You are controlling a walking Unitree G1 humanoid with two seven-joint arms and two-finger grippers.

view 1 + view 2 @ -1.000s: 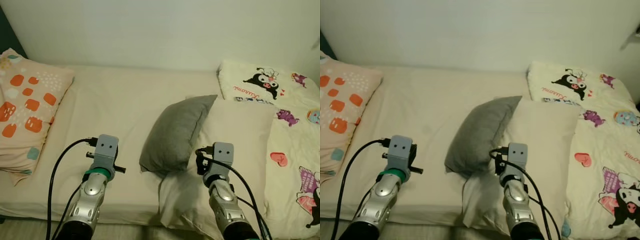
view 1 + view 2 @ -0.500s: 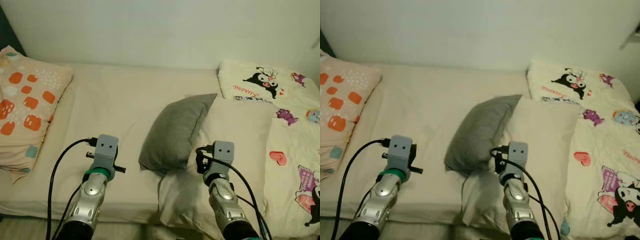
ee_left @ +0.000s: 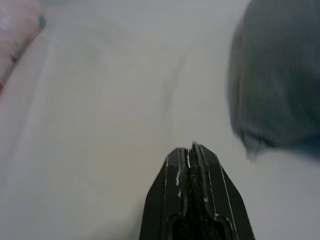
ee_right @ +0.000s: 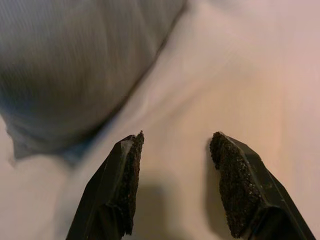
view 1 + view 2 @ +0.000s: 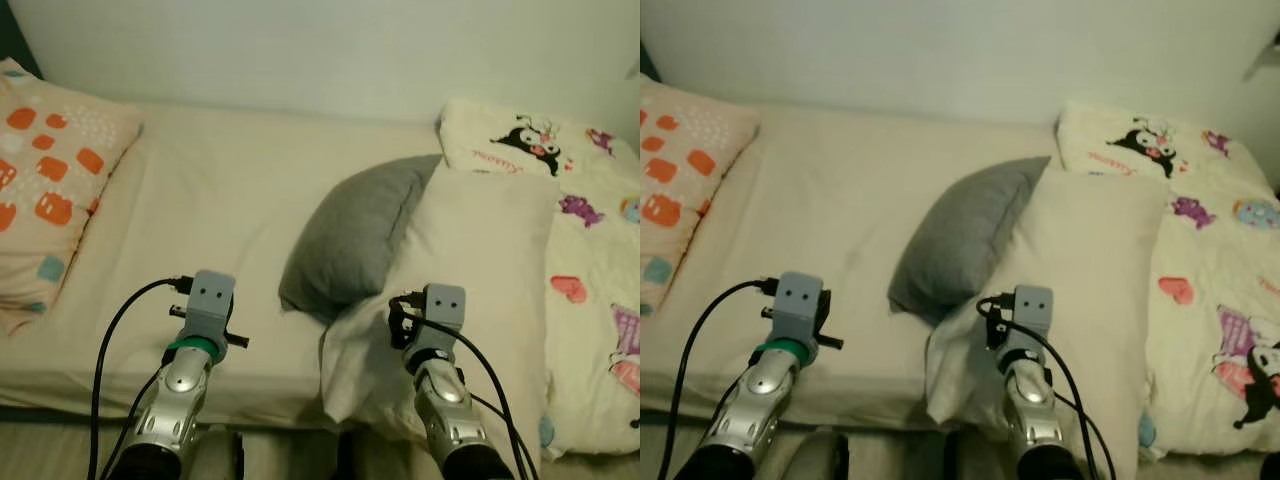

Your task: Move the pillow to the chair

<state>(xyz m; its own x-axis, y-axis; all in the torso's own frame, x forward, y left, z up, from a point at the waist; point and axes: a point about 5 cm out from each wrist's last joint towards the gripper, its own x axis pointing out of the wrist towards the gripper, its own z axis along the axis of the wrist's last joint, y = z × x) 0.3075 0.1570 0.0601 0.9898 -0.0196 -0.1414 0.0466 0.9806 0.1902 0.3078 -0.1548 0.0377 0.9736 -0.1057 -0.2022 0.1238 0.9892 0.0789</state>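
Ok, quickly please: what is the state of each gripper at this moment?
Left gripper: closed, holding nothing, above the bare bed sheet.
Right gripper: open, holding nothing, above the cream pillow beside the grey pillow.

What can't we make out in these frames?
- Chair: none to be made out; its place is unknown.
- Grey pillow: its right edge lies on the cream pillow in the eye views; both blurred in the right wrist view.
- Patterned pillow: cut off by the left edge.
- Right gripper, left gripper: fingers hidden behind the wrists in the eye views.
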